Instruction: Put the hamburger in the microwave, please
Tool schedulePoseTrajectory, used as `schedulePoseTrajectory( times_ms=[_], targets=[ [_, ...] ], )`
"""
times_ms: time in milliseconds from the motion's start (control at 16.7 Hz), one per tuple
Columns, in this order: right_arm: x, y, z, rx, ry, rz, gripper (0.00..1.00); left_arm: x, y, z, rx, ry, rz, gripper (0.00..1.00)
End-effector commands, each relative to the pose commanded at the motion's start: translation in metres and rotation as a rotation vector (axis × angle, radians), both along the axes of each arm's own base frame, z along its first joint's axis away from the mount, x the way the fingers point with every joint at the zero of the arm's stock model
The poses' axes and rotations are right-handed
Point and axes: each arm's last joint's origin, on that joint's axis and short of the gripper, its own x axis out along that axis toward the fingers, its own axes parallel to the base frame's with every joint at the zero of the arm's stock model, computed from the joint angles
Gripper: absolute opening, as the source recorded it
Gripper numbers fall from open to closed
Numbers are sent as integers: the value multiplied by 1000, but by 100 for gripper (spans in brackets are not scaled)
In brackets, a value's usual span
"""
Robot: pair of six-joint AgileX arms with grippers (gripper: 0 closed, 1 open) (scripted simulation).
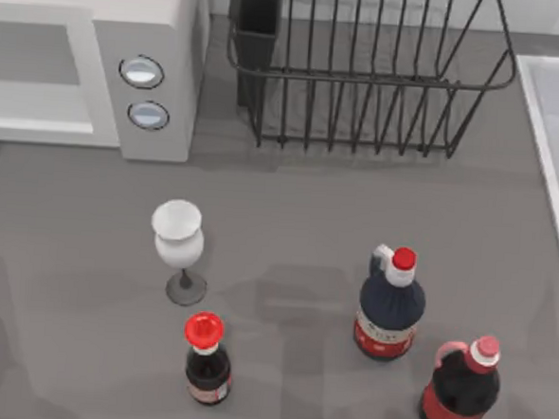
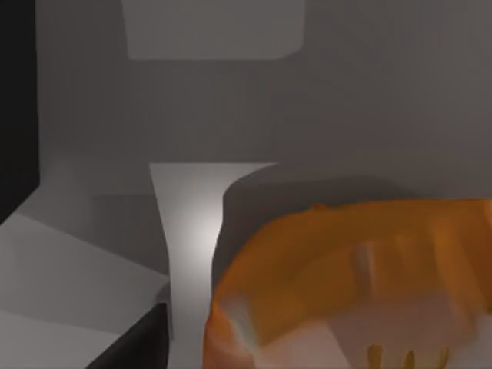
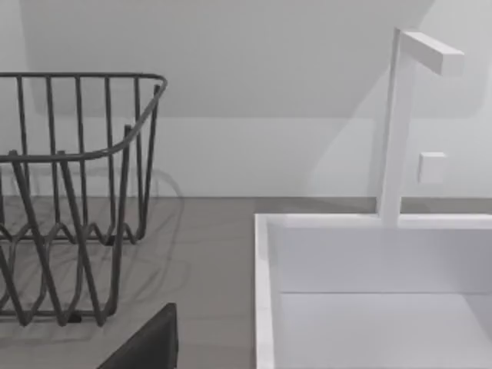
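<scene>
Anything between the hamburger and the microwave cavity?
Nothing visible. In the left wrist view the hamburger sits close to the camera against grey walls; from above, the microwave has an unblocked opening.

Microwave (image 1: 145, 78), upper left of top view: white and light grey, two silvery-blue round buttons (image 1: 142, 71). Dish rack (image 1: 364, 72), upper centre: black wire. Wine glass (image 1: 178, 237): white. Three bottles (image 1: 388, 306), lower frame: dark contents, red caps, red-and-white labels. Table (image 1: 288, 220): grey. Hamburger (image 2: 361, 284), left wrist view: orange with pale tan patches. Sink (image 3: 369, 292), right wrist view: white.
</scene>
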Motion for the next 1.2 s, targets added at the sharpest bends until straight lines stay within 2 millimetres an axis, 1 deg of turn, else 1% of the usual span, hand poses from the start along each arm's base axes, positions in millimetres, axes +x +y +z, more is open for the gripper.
schedulePoseTrajectory(
  times_ms=[60,120,240,360,480,720,840,900,1200],
  targets=[
    [0,0,0,0,0,0,100,0,0,0,0,0,0,0],
    [0,0,0,0,0,0,100,-2,-5,22,11,-36,-9,0],
    [0,0,0,0,0,0,100,0,-4,26,12,-37,-7,0],
    [0,0,0,0,0,0,100,3,-2,39,13,-40,-9,0],
    [0,0,0,0,0,0,100,4,-1,59,9,-32,-12,0],
    [0,0,0,0,0,0,100,1,-3,105,2,-18,-10,0],
    [0,0,0,0,0,0,100,-1,-5,119,9,-32,-9,0],
    [0,0,0,0,0,0,100,-2,-5,122,11,-36,-9,0],
    [0,0,0,0,0,0,100,0,-5,120,9,-38,-14,0]
  ],
)
